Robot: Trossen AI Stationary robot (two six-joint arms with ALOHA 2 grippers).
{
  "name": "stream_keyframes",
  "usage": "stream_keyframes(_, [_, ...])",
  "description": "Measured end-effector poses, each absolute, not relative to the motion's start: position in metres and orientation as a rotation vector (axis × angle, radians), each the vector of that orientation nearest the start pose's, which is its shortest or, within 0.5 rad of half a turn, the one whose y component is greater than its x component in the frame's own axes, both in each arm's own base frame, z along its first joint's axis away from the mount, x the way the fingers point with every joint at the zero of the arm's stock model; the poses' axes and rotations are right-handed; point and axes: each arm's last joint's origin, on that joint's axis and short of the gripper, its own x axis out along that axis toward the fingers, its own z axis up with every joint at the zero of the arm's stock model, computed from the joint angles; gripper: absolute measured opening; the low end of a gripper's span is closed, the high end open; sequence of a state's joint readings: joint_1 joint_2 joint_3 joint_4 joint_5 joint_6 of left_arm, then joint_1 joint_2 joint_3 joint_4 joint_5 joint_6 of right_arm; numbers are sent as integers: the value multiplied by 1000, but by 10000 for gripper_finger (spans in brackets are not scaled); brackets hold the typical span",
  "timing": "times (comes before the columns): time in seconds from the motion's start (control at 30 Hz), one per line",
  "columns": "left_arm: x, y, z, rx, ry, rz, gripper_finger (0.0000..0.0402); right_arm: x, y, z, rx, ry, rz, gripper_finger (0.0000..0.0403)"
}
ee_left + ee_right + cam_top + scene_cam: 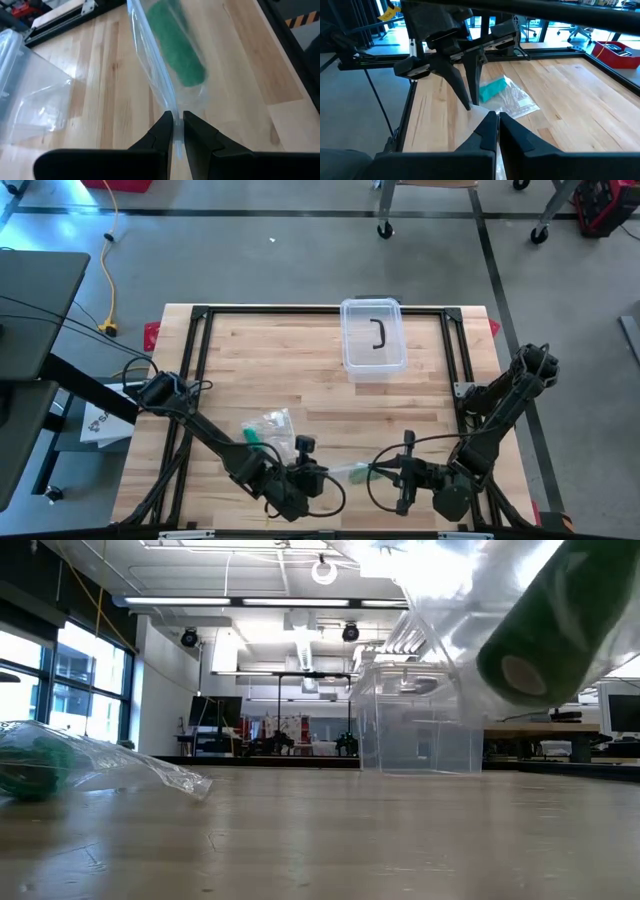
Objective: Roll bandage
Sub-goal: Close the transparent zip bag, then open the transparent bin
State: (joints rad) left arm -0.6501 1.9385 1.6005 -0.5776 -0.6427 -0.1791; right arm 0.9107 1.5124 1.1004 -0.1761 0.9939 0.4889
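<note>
A clear plastic bag (352,472) with a green bandage roll (177,45) inside hangs between my two grippers near the table's front edge. In the low view the roll (545,630) is up off the table. My left gripper (325,476) is shut on the bag's left end. My right gripper (378,473) is shut on its right end and faces the left gripper (470,75). A second clear bag (266,430) with a green roll (35,768) lies flat on the table, left of the grippers. My left gripper pinches a thin edge of the clear bag (172,112) between its two fingertips, coming slanted down from the table's left. The bag stretches away from the fingers with the green roll inside, lifted clear of the table. My right gripper pinches the bag's opposite end (481,116) between its two fingertips, coming level from the table's right. The plastic runs from the fingers toward the left gripper. The fingers hide the exact part they hold.
A clear lidded container (373,338) stands at the far middle of the table; it also shows in the low view (420,720). A black frame (200,315) runs round the table's edges. Bare wood (300,360) lies between the container and the grippers.
</note>
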Motion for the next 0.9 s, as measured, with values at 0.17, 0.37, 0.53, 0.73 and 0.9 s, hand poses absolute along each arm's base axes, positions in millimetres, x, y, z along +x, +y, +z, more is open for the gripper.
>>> stream_keyframes(0.17, [343,-242,252,370,740,72,31,217,240,278,5,309,-159,0])
stream_keyframes(0.37, [341,-241,250,316,752,102,32,217,240,278,5,309,-159,0])
stream_keyframes(0.53, [336,-240,249,277,804,89,68,217,239,280,14,300,-163,0])
stream_keyframes(0.73, [320,-230,263,204,878,137,151,220,237,279,27,311,-151,0])
stream_keyframes(0.9, [322,-235,267,246,779,174,189,224,235,280,28,314,-145,0])
